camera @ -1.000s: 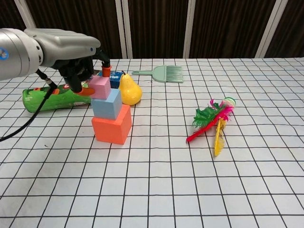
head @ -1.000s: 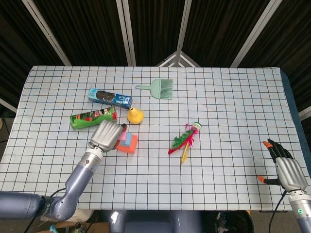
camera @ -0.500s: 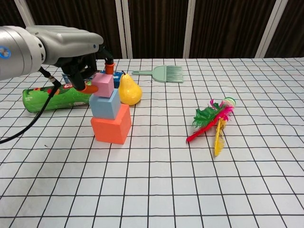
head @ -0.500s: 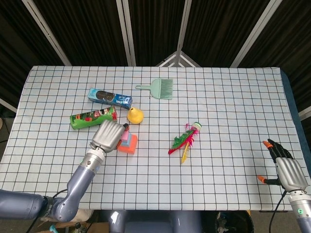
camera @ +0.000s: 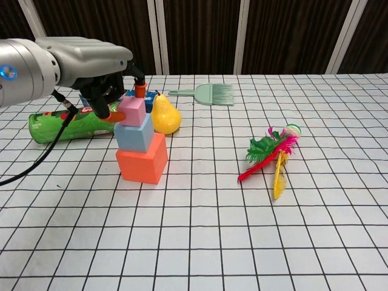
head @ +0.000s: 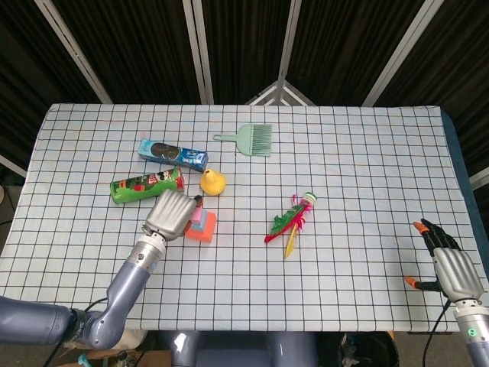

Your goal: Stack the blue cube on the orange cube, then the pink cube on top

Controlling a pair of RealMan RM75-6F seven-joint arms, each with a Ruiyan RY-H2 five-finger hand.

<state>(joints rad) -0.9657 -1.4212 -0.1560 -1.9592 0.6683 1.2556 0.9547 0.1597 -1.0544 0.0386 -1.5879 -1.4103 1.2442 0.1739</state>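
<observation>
Since a sec ago, pink cube (camera: 133, 111) has shifted right a bit w/ my left hand (camera: 103, 85) and now sits squarer on the blue cube (camera: 134, 134), which rests on the orange cube (camera: 142, 159). Stack is near the left-centre of the table (head: 351, 176). My left hand's fingertips (camera: 140, 88) have orange caps; one is at the cube's back edge, another by its left side. Looks like I'm pinching the pink cube, tho I can't tell how firm the contact is.

Around the stack: yellow pear (camera: 165, 114) just beside it on the right-rear, near the pink cube but apart. Green chip can (camera: 66, 126) lies on its side behind-left, under my wrist. Blue cookie pack (head: 173, 154) is further back, mostly hidden behind my hand in chest view. Green brush (camera: 207, 94) well back; feather toy (camera: 271, 151) well to the right. Pear and can crowd the stack from two sides; front and right stay free of clutter.

Everything else lies as before. Right hand (head: 449, 262) also unmoved.

Head view alone shows my right hand, at the table's near-right corner, fingers apart, holding nothing. In head view my left hand covers part of the stack, but orange, blue + pink all show. Chest view shows all three cubes tiered.
</observation>
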